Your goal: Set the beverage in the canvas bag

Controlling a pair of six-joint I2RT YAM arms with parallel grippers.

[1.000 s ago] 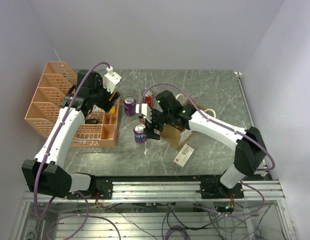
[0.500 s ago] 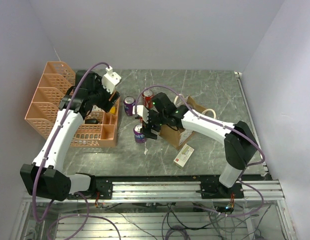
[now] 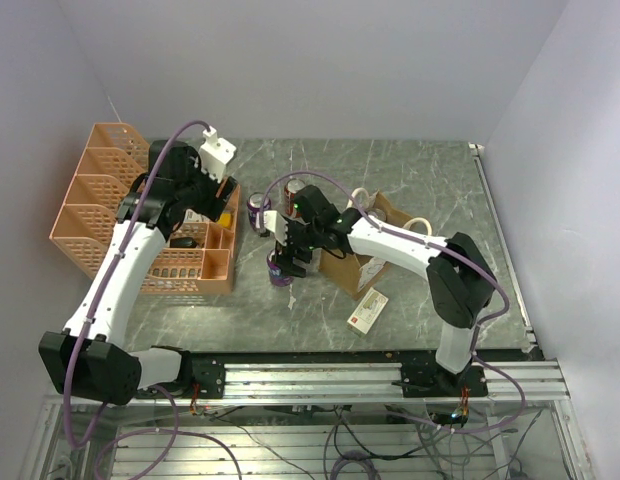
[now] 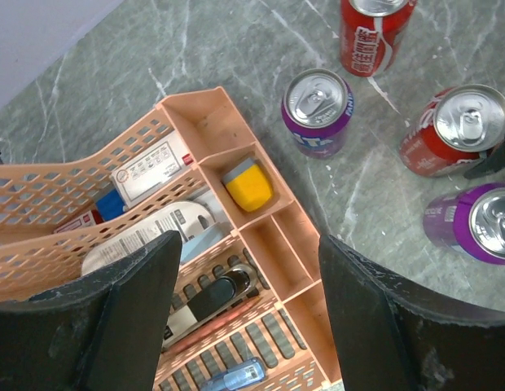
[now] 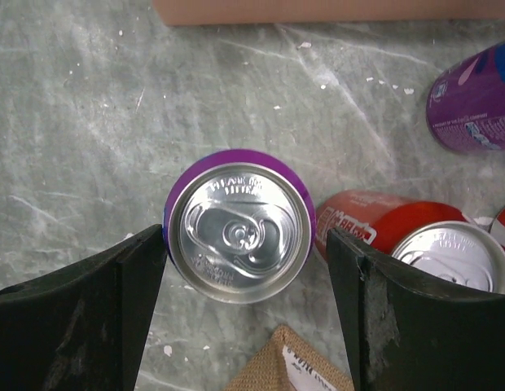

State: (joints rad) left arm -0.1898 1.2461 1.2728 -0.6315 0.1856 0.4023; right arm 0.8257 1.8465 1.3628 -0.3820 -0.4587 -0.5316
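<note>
A purple beverage can (image 5: 236, 213) stands upright on the marble table, and my right gripper (image 5: 246, 244) is open with one finger on each side of it. The left finger (image 5: 90, 318) is nearly against the can; the right finger (image 5: 415, 318) stands a little off it. In the top view this gripper (image 3: 283, 258) hides most of that can (image 3: 278, 278). The tan canvas bag (image 3: 362, 262) sits just right of it, and its corner shows in the right wrist view (image 5: 289, 368). My left gripper (image 4: 251, 244) is open and empty above the orange mesh rack (image 4: 261, 261).
A red can (image 5: 436, 244) stands close behind the purple one, and another purple can (image 5: 476, 98) lies farther back. The left wrist view shows several cans (image 4: 318, 110) beside the rack. A white flat packet (image 3: 367, 310) lies in front of the bag.
My right gripper has moved down and slightly left to the purple can, fingers now on both sides. The left gripper has stayed almost still over the rack.
</note>
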